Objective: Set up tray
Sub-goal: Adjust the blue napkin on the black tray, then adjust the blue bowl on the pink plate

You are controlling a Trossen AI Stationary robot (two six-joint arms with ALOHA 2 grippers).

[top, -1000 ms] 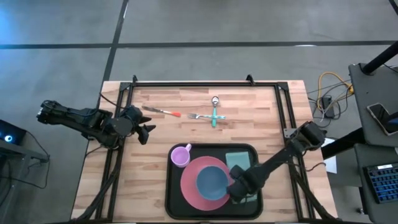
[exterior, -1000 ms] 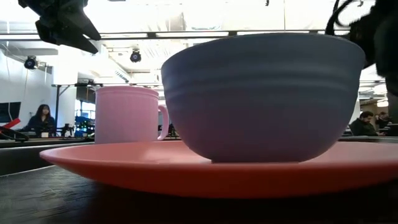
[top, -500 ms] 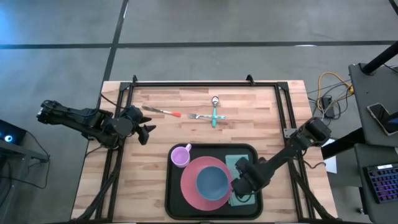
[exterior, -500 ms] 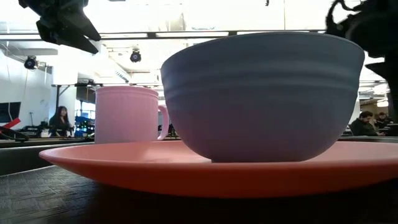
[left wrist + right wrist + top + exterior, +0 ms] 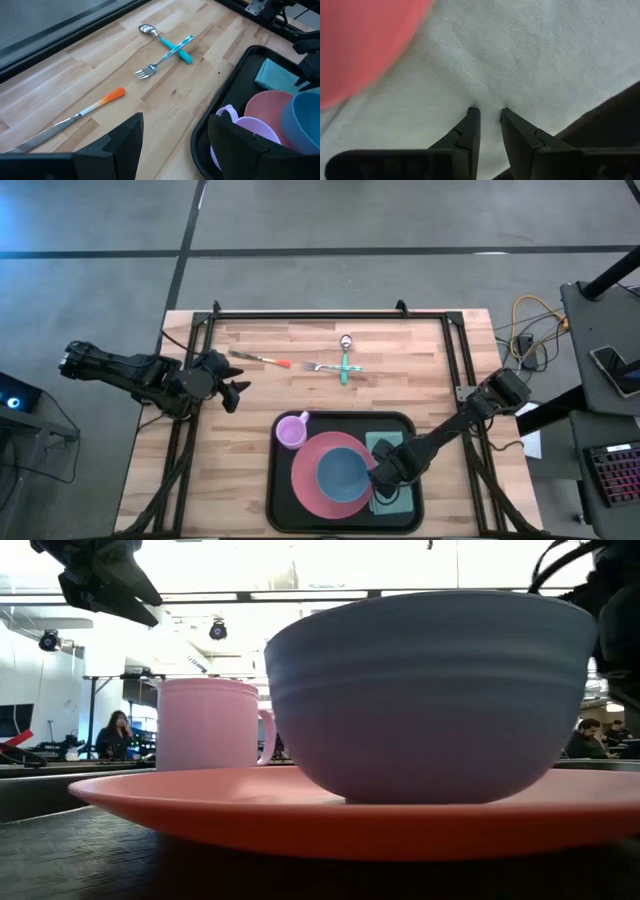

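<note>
The black tray (image 5: pixel 273 490) lies at the table's near middle. On it are a pink plate (image 5: pixel 305 480) bearing a blue bowl (image 5: pixel 342 472), a pink mug (image 5: pixel 290 431) at the far left corner, and a teal napkin (image 5: pixel 385 444) along the right side. My right gripper (image 5: pixel 384 484) is down on the napkin (image 5: pixel 520 55) just right of the plate (image 5: pixel 365 45), its fingers nearly together on the cloth. My left gripper (image 5: pixel 240 393) is open and empty above the table's left side; it also shows in its wrist view (image 5: pixel 175 137). My right gripper comes at the napkin from above, pointing down, and its fingertips (image 5: pixel 473 114) stand on the cloth. A small pucker of cloth (image 5: pixel 488 95) rises between the two tips, with wrinkles running out from it. The napkin lies flat on the tray.
An orange-handled knife (image 5: pixel 262 360), a fork (image 5: pixel 320 366) and a teal-handled spoon (image 5: pixel 345 360) lie on the wood at the far middle. A black frame rail (image 5: pixel 300 315) borders the table. A bare dark strip of tray (image 5: pixel 610 120) shows beside the napkin.
My right gripper has stayed low over the napkin beside the plate, shifting a little toward the table's right edge and then back toward the plate.
</note>
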